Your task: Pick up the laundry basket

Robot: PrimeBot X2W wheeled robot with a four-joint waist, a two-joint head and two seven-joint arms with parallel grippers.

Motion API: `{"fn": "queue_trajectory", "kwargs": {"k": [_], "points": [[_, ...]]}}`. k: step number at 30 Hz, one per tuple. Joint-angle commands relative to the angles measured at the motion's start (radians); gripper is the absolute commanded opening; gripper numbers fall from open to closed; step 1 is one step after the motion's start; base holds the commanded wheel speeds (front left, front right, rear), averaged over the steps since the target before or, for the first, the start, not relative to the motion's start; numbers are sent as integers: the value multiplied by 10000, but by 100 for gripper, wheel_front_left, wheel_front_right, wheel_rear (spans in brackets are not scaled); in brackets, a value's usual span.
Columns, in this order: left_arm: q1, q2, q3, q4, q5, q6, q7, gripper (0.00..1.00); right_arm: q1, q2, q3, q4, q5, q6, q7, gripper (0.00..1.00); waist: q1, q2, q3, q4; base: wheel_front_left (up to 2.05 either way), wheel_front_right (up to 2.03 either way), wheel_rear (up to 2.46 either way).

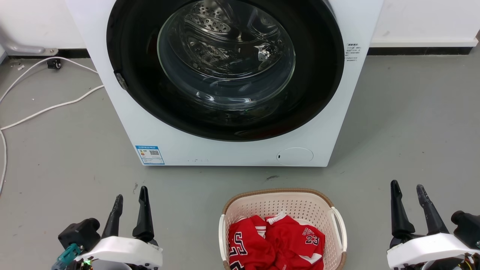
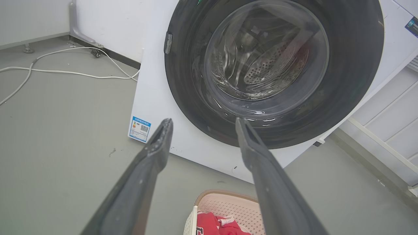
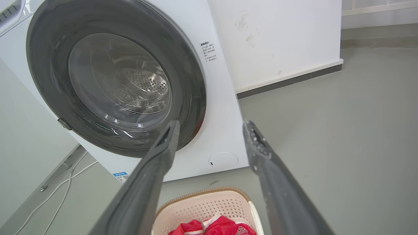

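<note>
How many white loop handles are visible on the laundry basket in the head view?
2. One handle is on the left side of the laundry basket, the other handle on its right side. Its near end is out of frame.

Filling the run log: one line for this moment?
left gripper open | right gripper open | laundry basket on floor, untouched | red jerseys inside

The left gripper is sitting at the lower left of the head view, its 2 dark fingers pointing up and standing apart, gripping nothing. The right gripper is mirroring it at the lower right, its 2 fingers likewise parted and holding nothing. The white left wrist and white right wrist are lying low along the bottom edge.
</note>
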Motion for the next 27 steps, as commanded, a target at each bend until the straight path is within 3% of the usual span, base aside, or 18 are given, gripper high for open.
{"fn": "queue_trajectory", "kwargs": {"k": [1, 27], "points": [[35, 32, -31, -16, 358, -47, -106, 100, 57, -36, 4, -88, -388, 0, -127, 100, 0, -1, 1, -5, 0, 0, 0], [258, 36, -108, 148, 2625, 23, -686, 100, 365, -46, 146, -357, -2789, 0, -720, 100, 0, -1, -9, -51, 0, 0, 0]]}}
